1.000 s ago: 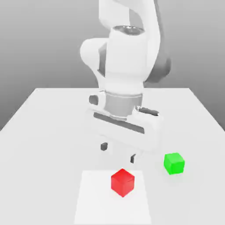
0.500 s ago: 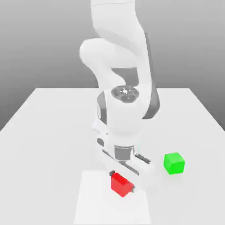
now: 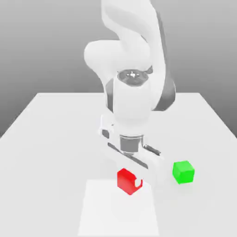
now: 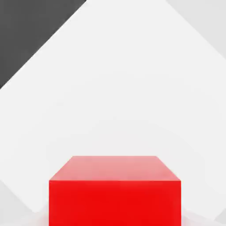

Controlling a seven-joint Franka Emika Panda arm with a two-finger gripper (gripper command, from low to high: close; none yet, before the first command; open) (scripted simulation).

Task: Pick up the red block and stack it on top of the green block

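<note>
Red block [image 3: 126, 180] corner toward camera, no long axis; end effector [image 3: 129, 182] clamps it.

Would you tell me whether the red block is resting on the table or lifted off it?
Lifted: the red block sits in the gripper, above the table.

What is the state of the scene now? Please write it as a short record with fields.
red block: held in the gripper, lifted off the table
green block: on the table, toward the exterior view's right of the red block, nothing on it
gripper: shut on the red block
stacking: not yet done
</note>
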